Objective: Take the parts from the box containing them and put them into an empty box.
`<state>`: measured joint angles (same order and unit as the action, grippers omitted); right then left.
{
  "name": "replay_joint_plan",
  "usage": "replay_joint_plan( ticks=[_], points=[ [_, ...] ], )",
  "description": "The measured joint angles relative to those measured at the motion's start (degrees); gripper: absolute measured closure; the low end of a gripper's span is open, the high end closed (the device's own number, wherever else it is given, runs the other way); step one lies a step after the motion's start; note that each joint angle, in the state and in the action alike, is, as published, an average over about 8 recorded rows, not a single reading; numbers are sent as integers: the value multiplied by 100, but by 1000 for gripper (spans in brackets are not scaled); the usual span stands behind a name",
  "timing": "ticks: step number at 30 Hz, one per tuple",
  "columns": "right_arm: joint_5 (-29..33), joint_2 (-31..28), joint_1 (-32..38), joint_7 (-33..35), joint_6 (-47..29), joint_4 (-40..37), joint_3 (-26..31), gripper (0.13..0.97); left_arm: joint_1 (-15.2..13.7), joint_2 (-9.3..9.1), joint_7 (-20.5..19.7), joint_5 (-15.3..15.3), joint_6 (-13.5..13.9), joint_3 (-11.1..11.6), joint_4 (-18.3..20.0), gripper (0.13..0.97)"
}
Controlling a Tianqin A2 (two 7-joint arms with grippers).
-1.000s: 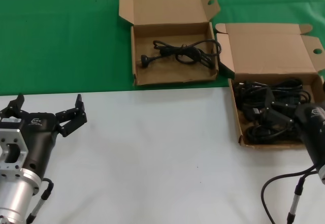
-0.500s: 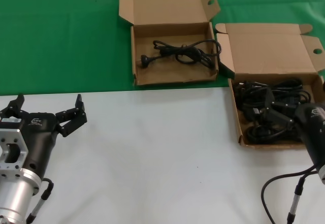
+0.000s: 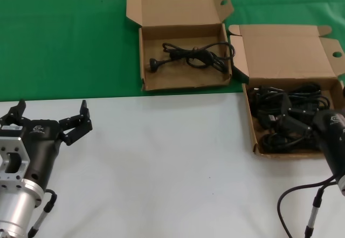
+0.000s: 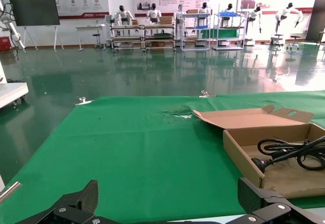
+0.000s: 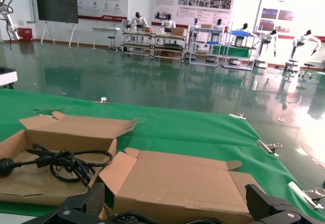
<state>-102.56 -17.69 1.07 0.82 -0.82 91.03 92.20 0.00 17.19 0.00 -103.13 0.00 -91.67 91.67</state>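
The wider cardboard box [image 3: 252, 130] at the right holds a tangled pile of black power cords [image 3: 285, 114]. My right gripper [image 3: 308, 127] is open, high over the near right part of that pile. In the right wrist view its fingers [image 5: 86, 203] stand wide apart before the box's lid [image 5: 177, 178]. The narrower box [image 3: 183, 85] on the green cloth holds one looped cord [image 3: 191, 54], also seen in the left wrist view [image 4: 289, 150]. My left gripper [image 3: 52, 108] is open and empty at the near left, far from both boxes.
The near half of the table [image 3: 172, 162] is white, the far half is covered by a green cloth [image 3: 64, 43]. The two boxes stand almost corner to corner. The right arm's cable [image 3: 302, 195] loops at the near right.
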Motion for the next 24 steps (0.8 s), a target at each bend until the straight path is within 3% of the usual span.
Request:
replay_joint_plan(
  ticks=[24],
  points=[
    [0,0,0,0,0,0,0,129,0,0,0,0,0,0,0,132]
  ],
)
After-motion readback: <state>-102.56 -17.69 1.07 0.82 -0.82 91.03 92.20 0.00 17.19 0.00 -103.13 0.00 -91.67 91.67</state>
